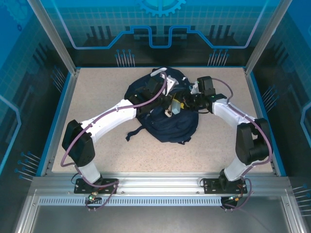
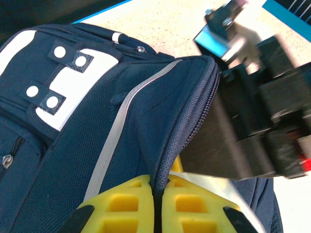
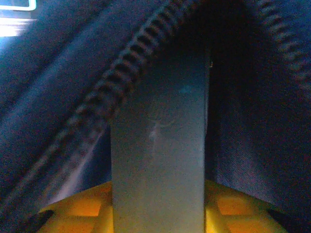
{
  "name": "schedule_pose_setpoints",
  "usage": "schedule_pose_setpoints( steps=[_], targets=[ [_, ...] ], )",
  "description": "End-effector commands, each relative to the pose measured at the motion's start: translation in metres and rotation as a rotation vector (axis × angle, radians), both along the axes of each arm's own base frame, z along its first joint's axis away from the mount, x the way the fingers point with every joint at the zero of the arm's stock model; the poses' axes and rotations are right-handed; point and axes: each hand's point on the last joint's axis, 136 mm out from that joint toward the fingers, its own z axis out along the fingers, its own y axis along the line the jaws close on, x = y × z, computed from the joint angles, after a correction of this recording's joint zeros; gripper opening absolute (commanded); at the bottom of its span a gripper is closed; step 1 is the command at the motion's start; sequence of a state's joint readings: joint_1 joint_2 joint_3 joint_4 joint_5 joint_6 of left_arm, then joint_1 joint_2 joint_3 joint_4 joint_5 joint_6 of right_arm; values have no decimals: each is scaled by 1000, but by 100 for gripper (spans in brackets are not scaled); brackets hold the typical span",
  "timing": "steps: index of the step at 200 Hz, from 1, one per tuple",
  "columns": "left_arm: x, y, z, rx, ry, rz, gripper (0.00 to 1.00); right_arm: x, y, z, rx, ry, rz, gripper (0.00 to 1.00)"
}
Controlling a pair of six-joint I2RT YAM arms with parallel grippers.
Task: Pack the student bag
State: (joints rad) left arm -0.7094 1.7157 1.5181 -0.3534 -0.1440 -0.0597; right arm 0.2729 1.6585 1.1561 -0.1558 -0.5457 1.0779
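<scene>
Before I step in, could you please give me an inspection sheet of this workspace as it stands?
Surface: speckled beige table with a blue edge.
Job's things: student bag lying mid-table, main zip open; grey flat object partly inside the opening.
Clutter: nothing seen.
End effectors: left end effector shut, pinching the bag's zip edge; right end effector gripping the grey flat object.
Cables: purple cable along each arm, the left one crossing above the bag.
Surroundings: aluminium frame and blue-lit panels.
</scene>
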Motion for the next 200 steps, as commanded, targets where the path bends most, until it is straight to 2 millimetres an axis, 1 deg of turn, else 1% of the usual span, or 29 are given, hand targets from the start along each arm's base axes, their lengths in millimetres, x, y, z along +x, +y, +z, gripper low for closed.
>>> schedule_pose_setpoints(
  steps=[1, 14, 30, 45, 51, 85, 107, 121, 137, 152, 173, 200],
  targets=[
    [2, -22, 87, -215, -132, -28, 0, 36, 2, 13, 12, -83, -80, 36],
    [4, -22, 83, -207, -117, -16, 0, 35, -1, 9, -10, -76, -90, 48],
    [6, -21, 78, -195, -105, -9, 0, 27, -8, 8, -50, -75, -91, 61],
    [7, -21, 73, -190, -88, -4, 0, 16, -17, 8, -95, -74, -92, 68],
    [7, -21, 73, -191, -83, -4, 0, 11, -20, 7, -114, -70, -91, 69],
    [7, -23, 68, -192, -68, -8, 0, -20, -34, 8, -165, -51, -69, 68],
    [6, -27, 66, -197, -57, -24, 0, -37, -35, 6, -167, -34, -50, 65],
    [6, -28, 63, -200, -48, -30, 0, -46, -33, 4, -168, -19, -38, 60],
    [6, -30, 60, -200, -40, -34, 0, -53, -33, 0, -188, -10, -35, 52],
    [6, -32, 57, -201, -33, -38, 0, -57, -34, -3, -219, -4, -43, 49],
    [6, -32, 56, -201, -29, -38, 0, -63, -39, -4, -266, -14, -68, 50],
    [5, -33, 55, -203, -25, -44, 0, -70, -27, -6, -245, -3, -42, 49]
  ],
)
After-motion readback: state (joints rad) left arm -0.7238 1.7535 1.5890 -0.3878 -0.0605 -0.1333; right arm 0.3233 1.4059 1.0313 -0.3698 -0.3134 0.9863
